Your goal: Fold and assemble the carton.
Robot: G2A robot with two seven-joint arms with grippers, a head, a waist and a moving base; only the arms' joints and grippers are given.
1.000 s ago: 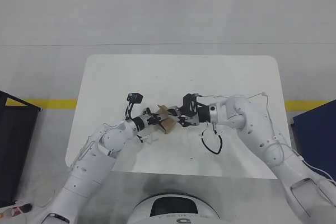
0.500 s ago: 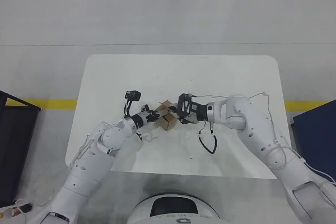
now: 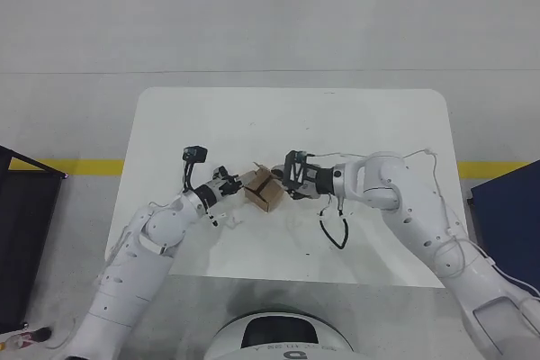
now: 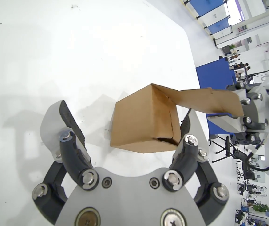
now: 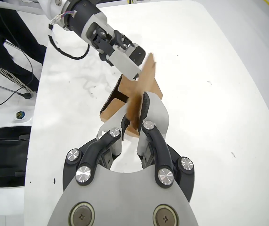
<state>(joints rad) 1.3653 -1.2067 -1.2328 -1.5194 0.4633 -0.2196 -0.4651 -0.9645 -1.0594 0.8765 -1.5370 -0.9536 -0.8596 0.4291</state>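
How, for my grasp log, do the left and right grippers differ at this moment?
The right gripper is partly open around the loose flap of the carton; the left gripper is open and holds nothing. The left gripper faces the carton's closed body; the right gripper sits at its open side. Both meet the carton from opposite sides.

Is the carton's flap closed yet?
No, open: the flap sticks out from the carton, loose between the right pincer's fingers.
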